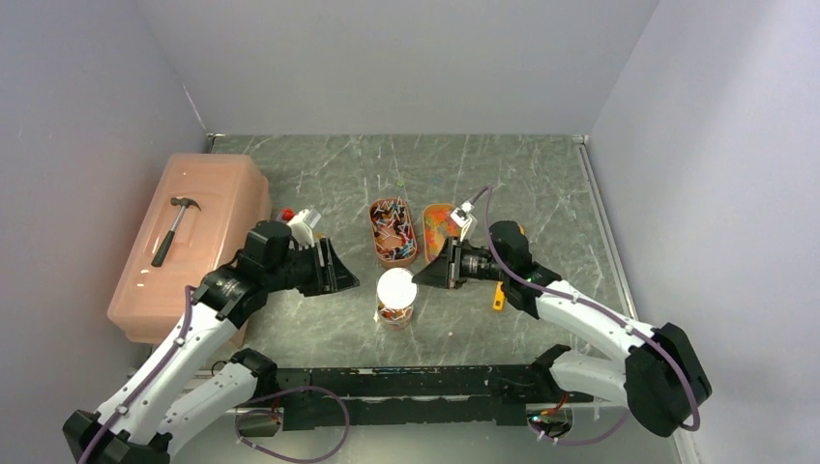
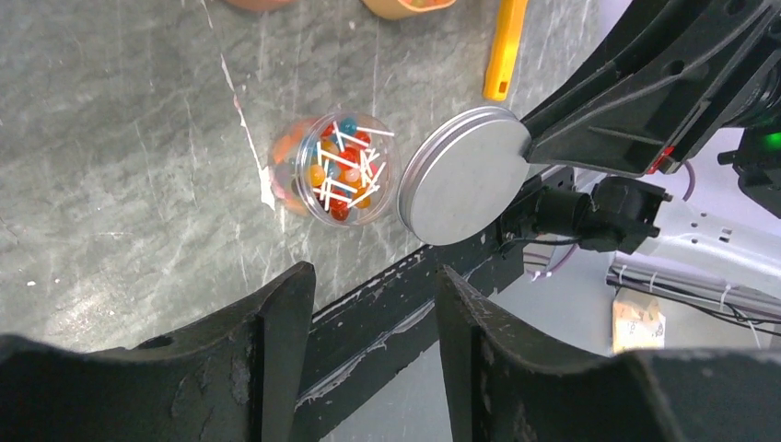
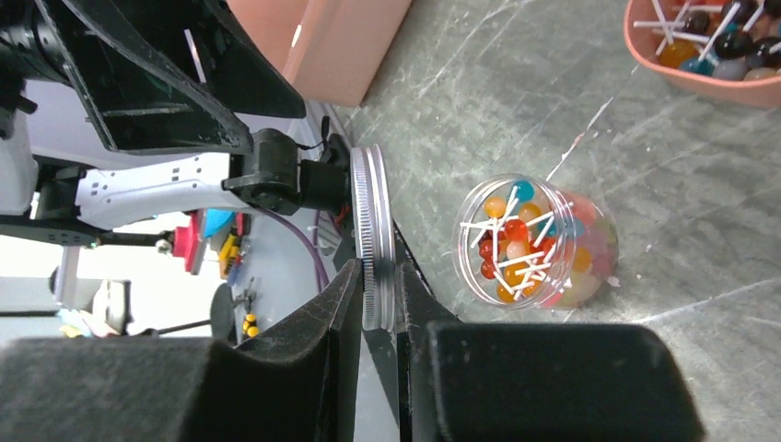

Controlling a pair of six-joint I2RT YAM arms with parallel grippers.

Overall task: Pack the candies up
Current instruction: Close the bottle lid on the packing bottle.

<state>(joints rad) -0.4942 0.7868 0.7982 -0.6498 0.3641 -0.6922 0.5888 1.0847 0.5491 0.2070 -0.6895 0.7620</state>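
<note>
Right gripper (image 3: 378, 293), lower centre of its wrist view: clenched on the rim of a round metal lid (image 3: 372, 207), held on edge. Left gripper (image 2: 373, 276), lower part of its frame: released, jaws spread with nothing between them. Candies (image 3: 516, 241), ball lollipops on white sticks, fill an uncapped clear jar (image 3: 589, 267) below the lid. More lie in an oval tray (image 1: 395, 261) at the centre of the overhead view, with a second tray (image 1: 426, 227) just right of it.
</note>
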